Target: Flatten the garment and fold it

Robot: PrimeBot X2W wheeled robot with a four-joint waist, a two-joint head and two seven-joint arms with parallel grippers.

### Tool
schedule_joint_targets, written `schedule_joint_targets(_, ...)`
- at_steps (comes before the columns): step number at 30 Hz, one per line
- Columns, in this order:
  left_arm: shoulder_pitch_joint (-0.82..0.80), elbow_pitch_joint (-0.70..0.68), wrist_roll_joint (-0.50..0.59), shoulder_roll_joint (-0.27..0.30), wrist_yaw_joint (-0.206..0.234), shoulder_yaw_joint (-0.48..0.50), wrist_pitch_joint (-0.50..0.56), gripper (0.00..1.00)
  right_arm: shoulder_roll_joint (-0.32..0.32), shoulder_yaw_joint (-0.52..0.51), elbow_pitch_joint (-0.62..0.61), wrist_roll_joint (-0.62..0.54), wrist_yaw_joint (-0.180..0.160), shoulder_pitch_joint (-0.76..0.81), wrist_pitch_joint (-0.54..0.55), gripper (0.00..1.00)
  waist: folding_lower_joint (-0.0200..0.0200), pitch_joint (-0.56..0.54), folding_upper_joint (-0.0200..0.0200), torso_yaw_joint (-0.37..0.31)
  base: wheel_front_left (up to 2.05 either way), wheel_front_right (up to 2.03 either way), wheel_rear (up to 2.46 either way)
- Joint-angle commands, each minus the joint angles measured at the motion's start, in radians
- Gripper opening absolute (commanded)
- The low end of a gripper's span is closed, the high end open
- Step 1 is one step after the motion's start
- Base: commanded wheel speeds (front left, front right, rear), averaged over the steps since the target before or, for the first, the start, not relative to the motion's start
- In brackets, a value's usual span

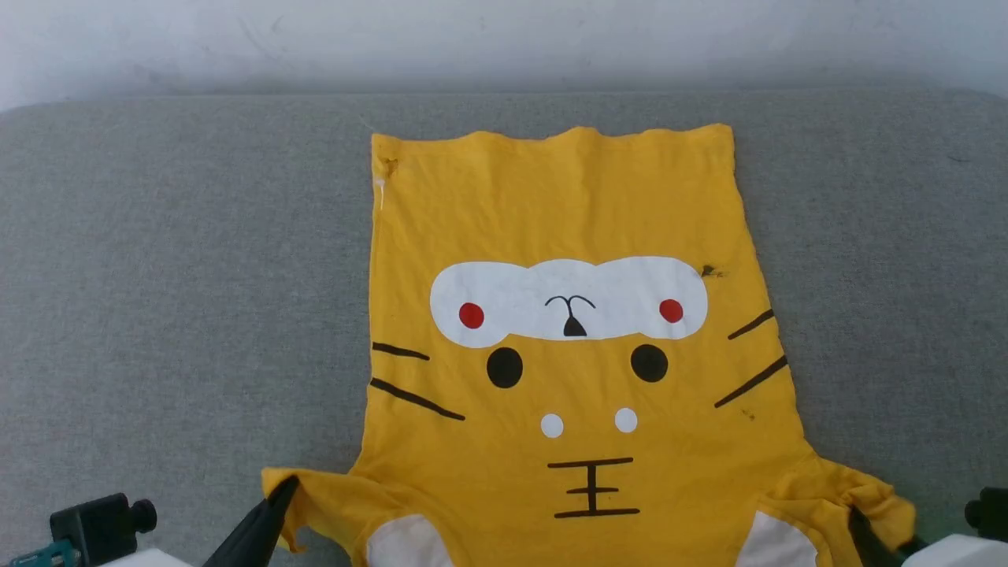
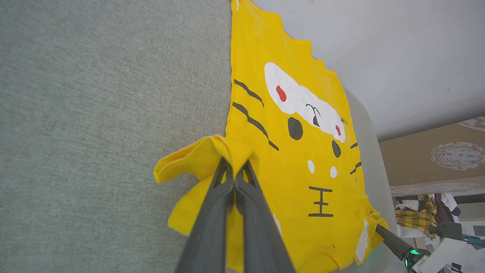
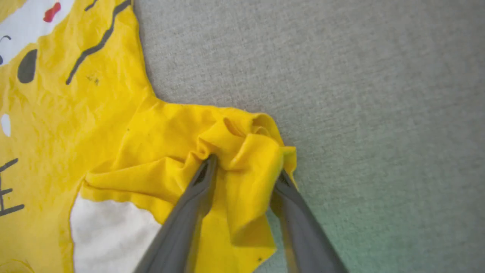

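- Left tool is pinching the shirt's left sleeve, with both fingers pressed tight together on a fold of the yellow cloth.
- Right tool is standing with its fingers parted. The bunched right sleeve is sitting loosely between them and brushing both tips.
- I am seeing the shirt lying print-up and mostly flat on the grey table. Its hem is pointing to the far side, its collar end is lying nearest me, and both sleeves are crumpling at my tools.
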Motion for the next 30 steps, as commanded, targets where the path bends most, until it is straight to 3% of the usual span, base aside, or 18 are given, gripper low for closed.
schedule_joint_targets(1, -0.018, -0.004, 0.008, 0.005, -0.01, -0.004, -0.007, 0.0, 0.003, 0.003, 0.017, -0.013, -0.003, -0.013, 0.003, 1.0, -0.0001, 0.006, 0.0, 0.0, 0.0, 0.0, 0.0)
schedule_joint_targets(4, -0.021, -0.015, 0.019, 0.009, -0.014, -0.012, -0.012, 0.0, 0.003, -0.028, -0.077, -0.054, -0.003, -0.032, 0.006, 1.0, -0.0001, 0.013, 0.0, 0.006, 0.0, 0.0, 0.0)
schedule_joint_targets(8, -0.023, -0.035, 0.037, 0.013, -0.019, -0.027, -0.017, 0.0, 0.003, -0.078, -0.29, -0.115, -0.003, -0.104, 0.041, 1.0, -0.0001, 0.033, 0.0, 0.018, 0.0, 0.0, 0.0)
schedule_joint_targets(14, -0.042, -0.062, 0.04, 0.014, -0.03, -0.051, -0.02, 0.0, -0.039, -0.073, -0.461, -0.215, -0.003, -0.37, 0.116, 1.0, -0.0001, 0.085, 0.0, 0.045, 0.0, 0.0, 0.0)
schedule_joint_targets(19, -0.068, -0.062, 0.036, 0.019, -0.038, -0.065, -0.022, 0.0, -0.08, -0.018, -0.405, -0.245, -0.003, -0.591, 0.165, 1.0, -0.0001, 0.134, 0.0, 0.066, 0.0, 0.0, 0.0)
schedule_joint_targets(24, -0.109, -0.047, 0.024, 0.025, -0.049, -0.081, -0.027, 0.0, -0.098, 0.021, -0.217, -0.235, -0.003, -0.84, 0.209, 1.0, -0.0001, 0.203, 0.0, 0.094, 0.0, 0.0, 0.0)
schedule_joint_targets(30, -0.155, -0.027, 0.007, 0.034, -0.062, -0.102, -0.044, 0.0, -0.142, 0.041, -0.031, -0.312, -0.003, -1.023, 0.266, 1.0, -0.0001, 0.292, 0.0, 0.124, 0.0, 0.0, 0.0)
